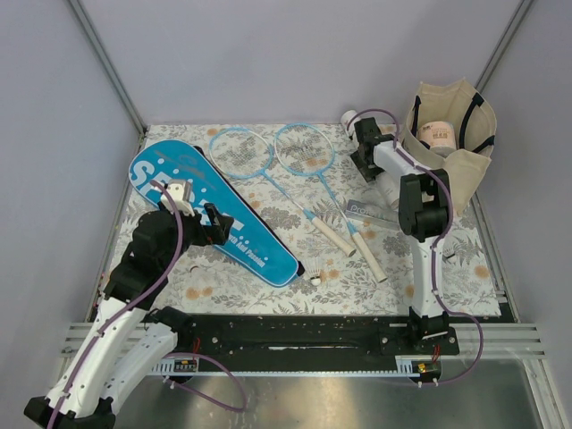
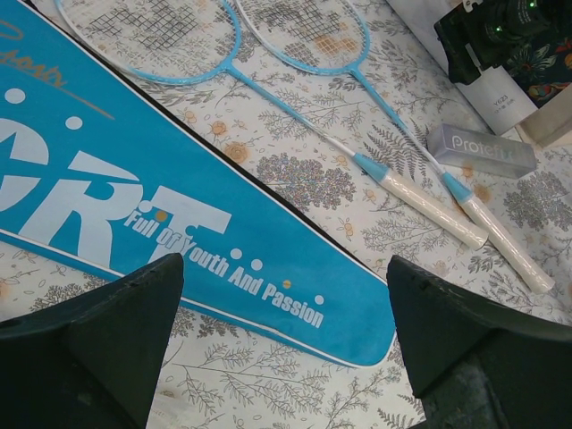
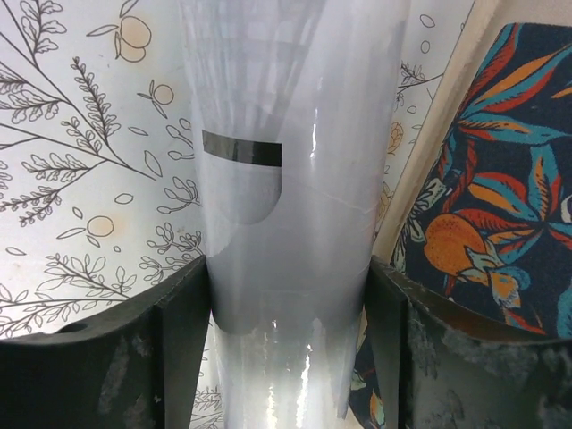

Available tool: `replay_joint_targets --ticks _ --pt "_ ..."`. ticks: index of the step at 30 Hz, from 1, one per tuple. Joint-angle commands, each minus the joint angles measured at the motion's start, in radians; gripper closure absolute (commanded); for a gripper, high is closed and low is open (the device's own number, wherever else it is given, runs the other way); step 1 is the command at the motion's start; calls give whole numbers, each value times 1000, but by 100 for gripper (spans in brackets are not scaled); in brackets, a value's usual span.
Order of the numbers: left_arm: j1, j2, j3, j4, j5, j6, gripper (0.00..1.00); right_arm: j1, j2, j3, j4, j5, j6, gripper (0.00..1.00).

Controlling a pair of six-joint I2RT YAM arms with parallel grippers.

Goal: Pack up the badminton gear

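The whitish, see-through tube point(image 3: 290, 179) lies at the back right of the table beside the tote, its end point(image 1: 349, 117) showing past the right arm. My right gripper point(image 3: 290, 349) is shut on the tube, with both fingers against its sides. Two light-blue rackets point(image 1: 241, 150) point(image 1: 306, 147) lie side by side mid-table, white handles point(image 2: 429, 201) toward the front. The blue "SPORT" cover point(image 1: 214, 210) lies flat on the left. My left gripper point(image 2: 286, 349) hovers open above the cover's middle, holding nothing. A small white shuttlecock point(image 1: 315, 281) rests near the cover's tip.
A beige tote point(image 1: 451, 134) with black handles stands at the back right, with a roll inside it. Its dark floral cloth point(image 3: 500, 223) is right beside the tube. A grey "Protefix" box point(image 2: 483, 150) lies next to the racket handles. Grey walls enclose the floral mat.
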Motion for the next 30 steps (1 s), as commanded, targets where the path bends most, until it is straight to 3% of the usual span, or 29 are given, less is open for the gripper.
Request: replay_joint_targets --ticks 1,8,15,20,24,30 --pt "3 4 16 45 -22 4 1 1 -113 -11 28 -42 6 41" --pt "4 53 71 19 -6 -36 1 41 -343 -124 91 -120 20 46" --pt "3 188 251 -95 101 -59 4 143 -559 -311 160 -163 35 50" --pt "4 280 423 -173 141 -59 7 211 -753 -480 154 -353 78 48" --pt "4 318 524 -197 196 -51 12 223 -955 -655 171 -666 106 48" --pt "3 383 641 -225 291 -117 19 225 -1219 -972 347 -1003 91 53"
